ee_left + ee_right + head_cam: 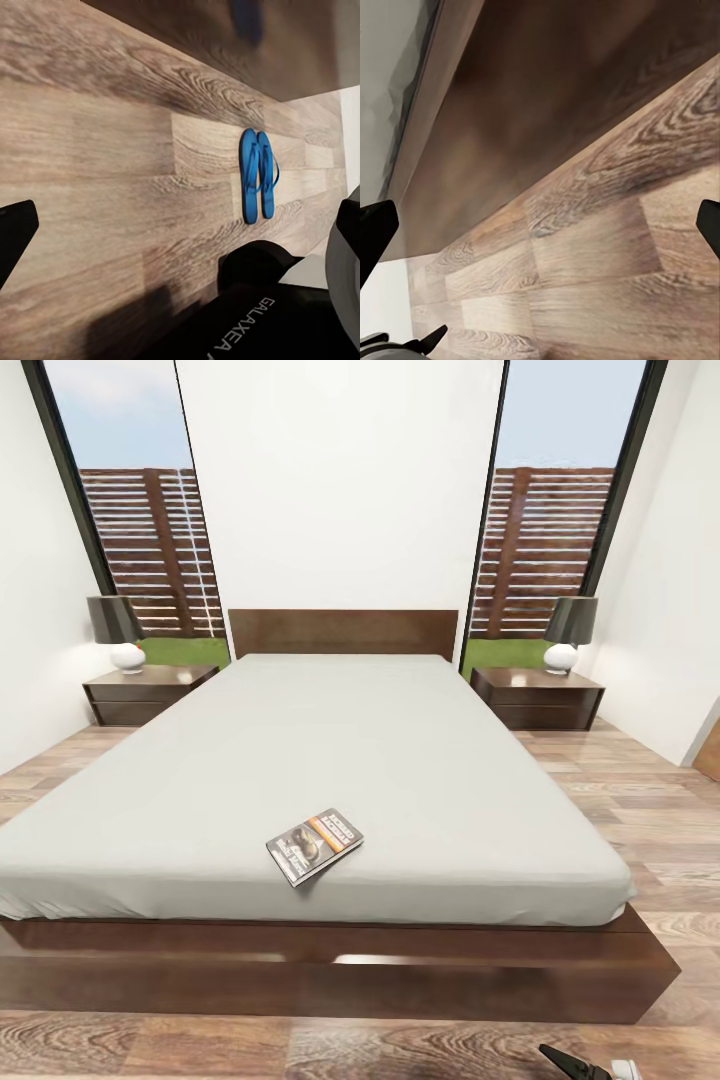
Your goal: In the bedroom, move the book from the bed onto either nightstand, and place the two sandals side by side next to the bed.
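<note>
Head view, book [315,846] lying near the bed's [400,760] foot edge, my left gripper [184,225] and right gripper [544,225] both spread wide, empty over floor, sandals [257,175] touching side by side.

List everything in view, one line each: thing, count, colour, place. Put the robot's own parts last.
bed: 1, light-grey mattress on dark brown frame, centre of room against the far wall
book: 1, dark cover with orange band, on the mattress near the foot edge
nightstands: 2, dark brown, one on each side of the headboard
lamps: 2, dark shade on white base, one on each nightstand
windows: 2, dark-framed, flanking the bed
sandals: 2, bright blue, side by side on the wood floor
floor: wood planks
left gripper: black fingers apart, over the floor
right gripper: black fingers apart, over the floor beside the bed frame
</note>
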